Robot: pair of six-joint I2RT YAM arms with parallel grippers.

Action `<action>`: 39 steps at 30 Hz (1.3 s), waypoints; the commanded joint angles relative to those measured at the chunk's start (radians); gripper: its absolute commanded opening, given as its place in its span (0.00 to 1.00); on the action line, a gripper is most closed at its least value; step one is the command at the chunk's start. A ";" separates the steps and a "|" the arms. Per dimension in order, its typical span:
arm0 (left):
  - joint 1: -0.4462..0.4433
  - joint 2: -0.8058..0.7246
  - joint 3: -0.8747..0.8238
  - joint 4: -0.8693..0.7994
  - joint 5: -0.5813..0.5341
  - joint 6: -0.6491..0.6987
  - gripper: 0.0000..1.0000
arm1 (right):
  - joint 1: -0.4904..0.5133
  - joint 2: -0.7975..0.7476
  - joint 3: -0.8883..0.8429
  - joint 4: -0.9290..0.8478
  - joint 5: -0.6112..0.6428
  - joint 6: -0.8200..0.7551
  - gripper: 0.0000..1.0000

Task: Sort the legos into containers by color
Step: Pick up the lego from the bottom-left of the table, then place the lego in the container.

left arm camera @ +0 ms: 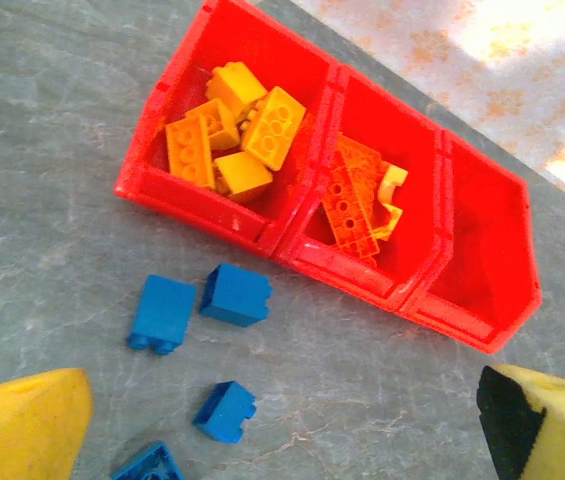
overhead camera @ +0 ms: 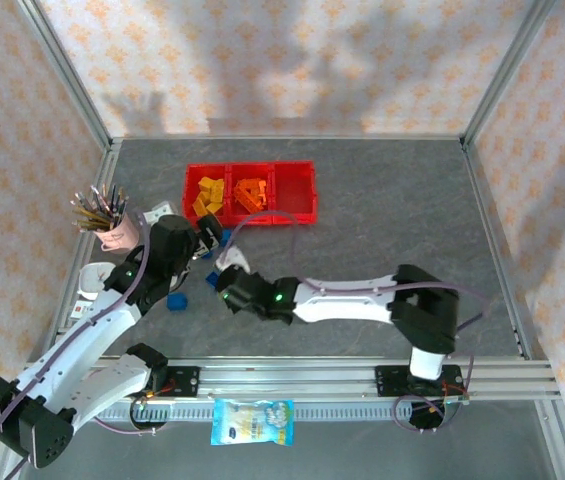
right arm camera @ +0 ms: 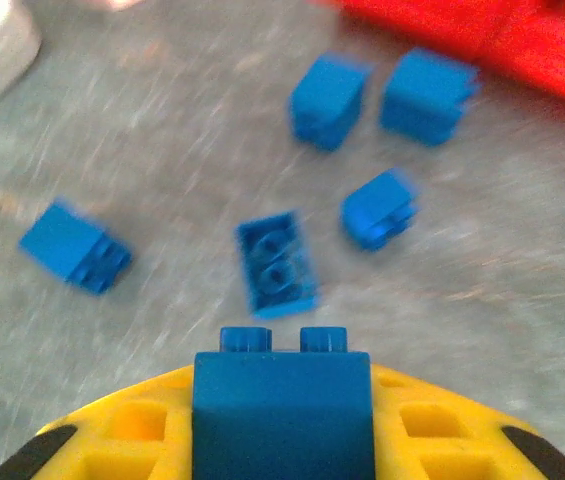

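Looking down, we see the grey table (overhead camera: pixel 382 200) bearing the red containers (left arm camera: pixel 197 210), yellow bricks (left arm camera: pixel 274 125) in one end bin, orange pieces (left arm camera: pixel 352 200) in the middle one; our left gripper (left arm camera: pixel 282 430) gapes wide above loose blue bricks (left arm camera: pixel 234 294), and our right gripper (right arm camera: pixel 282 440) pinches one blue brick (right arm camera: pixel 282 395).

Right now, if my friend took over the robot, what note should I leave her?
Left gripper: open, holding nothing.
Right gripper: shut on a blue brick.
Done: yellow bricks in the first bin, orange pieces in the middle bin.
Left: third bin is empty; five loose blue bricks on the table probably go there, with the held one.
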 commanded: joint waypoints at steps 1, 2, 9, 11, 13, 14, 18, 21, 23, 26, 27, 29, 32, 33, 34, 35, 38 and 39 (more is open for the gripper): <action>0.010 0.029 0.045 0.056 0.031 0.055 1.00 | -0.108 -0.088 -0.039 -0.052 0.050 0.033 0.21; 0.010 0.040 0.053 0.064 0.035 0.063 1.00 | -0.142 -0.102 -0.040 -0.058 0.044 0.030 0.21; 0.011 0.142 0.091 0.139 0.045 0.098 1.00 | -0.410 -0.087 0.017 -0.039 -0.035 -0.023 0.22; 0.011 0.169 0.095 0.179 0.064 0.110 1.00 | -0.463 -0.043 0.059 -0.021 -0.059 -0.055 0.22; 0.011 0.202 0.105 0.202 0.069 0.115 1.00 | -0.509 0.028 0.122 -0.021 -0.075 -0.086 0.22; 0.011 0.214 0.106 0.214 0.073 0.118 1.00 | -0.527 0.061 0.160 -0.031 -0.069 -0.091 0.22; 0.013 0.260 0.103 0.267 0.093 0.128 0.99 | -0.593 0.203 0.318 -0.050 -0.077 -0.126 0.22; 0.014 0.277 0.103 0.280 0.095 0.125 1.00 | -0.635 0.305 0.438 -0.095 -0.094 -0.124 0.25; 0.016 0.276 0.099 0.288 0.096 0.123 0.99 | -0.646 0.351 0.500 -0.115 -0.120 -0.139 0.32; 0.016 0.270 0.091 0.295 0.099 0.119 1.00 | -0.646 0.376 0.552 -0.135 -0.109 -0.159 0.48; 0.016 0.267 0.089 0.294 0.101 0.117 1.00 | -0.646 0.375 0.558 -0.137 -0.100 -0.159 0.53; 0.016 0.259 0.085 0.291 0.103 0.114 1.00 | -0.646 0.362 0.569 -0.152 -0.106 -0.157 0.57; 0.016 0.238 0.076 0.288 0.108 0.111 0.99 | -0.642 0.313 0.538 -0.143 -0.150 -0.156 0.63; 0.016 0.227 0.074 0.282 0.112 0.110 1.00 | -0.637 0.292 0.522 -0.143 -0.156 -0.154 0.65; 0.016 0.217 0.074 0.275 0.112 0.109 1.00 | -0.631 0.273 0.506 -0.143 -0.156 -0.152 0.66; 0.016 0.200 0.069 0.266 0.112 0.107 1.00 | -0.621 0.248 0.481 -0.143 -0.156 -0.151 0.67; 0.016 0.143 0.052 0.242 0.107 0.109 1.00 | -0.577 0.170 0.386 -0.126 -0.146 -0.147 0.70; 0.016 0.121 0.046 0.227 0.100 0.108 1.00 | -0.561 0.141 0.348 -0.120 -0.137 -0.140 0.71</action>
